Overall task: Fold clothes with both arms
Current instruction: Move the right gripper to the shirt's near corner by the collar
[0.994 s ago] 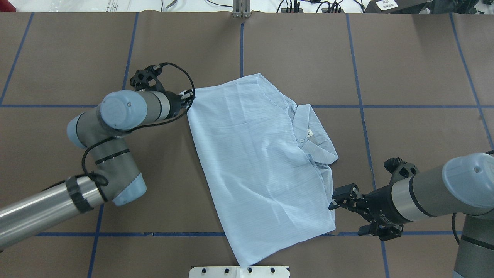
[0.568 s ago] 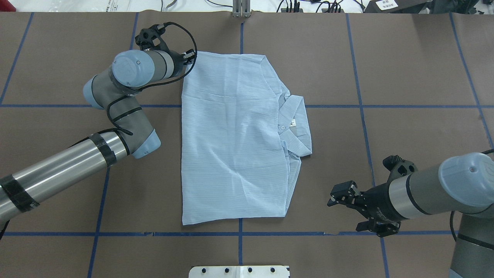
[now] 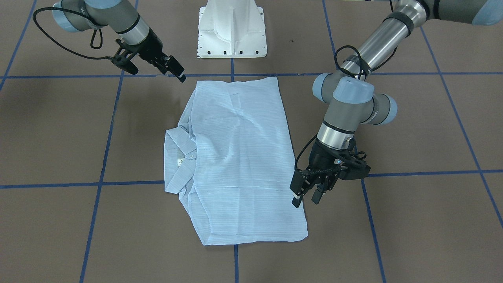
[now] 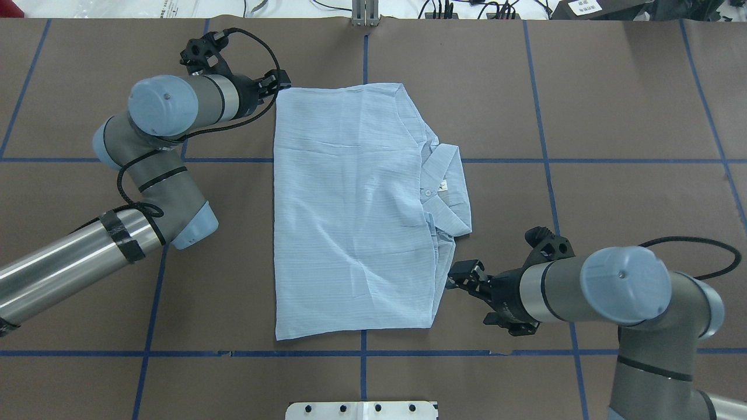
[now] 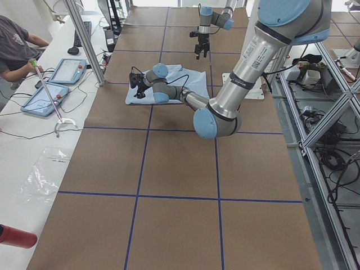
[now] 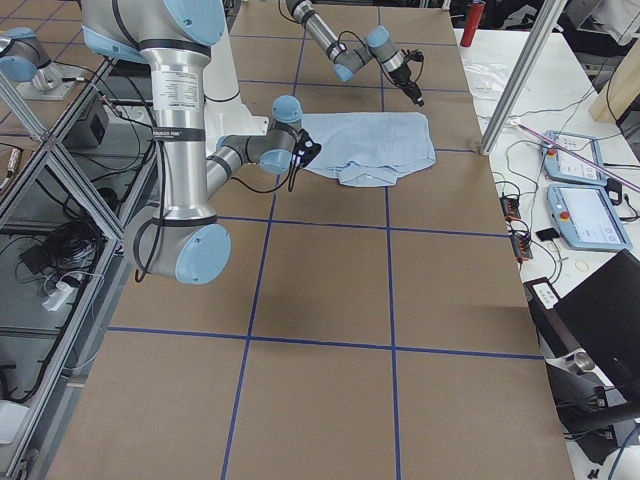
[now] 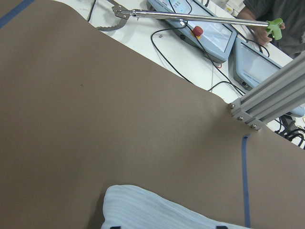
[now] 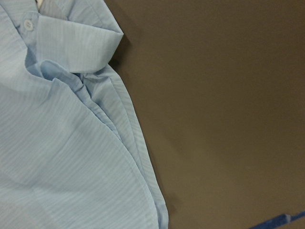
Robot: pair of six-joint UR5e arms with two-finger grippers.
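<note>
Roughly centred on the bench (image 4: 613, 105): one folded shirt (image 4: 350, 216), flat, a tall rectangle with its long edges running from the robot's edge toward the far edge.

Left arm (image 4: 169, 116) reaches out to the shirt's far left corner. Right arm (image 4: 613, 286) comes in low at the shirt's right edge, nearer the robot's edge. They are likely posted on opposite sides so the next fold lifts evenly.

Left claw (image 4: 279, 81): fingers spread, empty, just beside the corner, no cloth pinched.

Right claw (image 4: 461, 277): also spread and empty, just short of the layered edge below the collar (image 4: 455, 204).

Collar pokes out past the right edge, with label (image 4: 443, 185) and a button (image 4: 428, 192) showing. Sleeves seem tucked under, so a crosswise fold probably remains.
</note>
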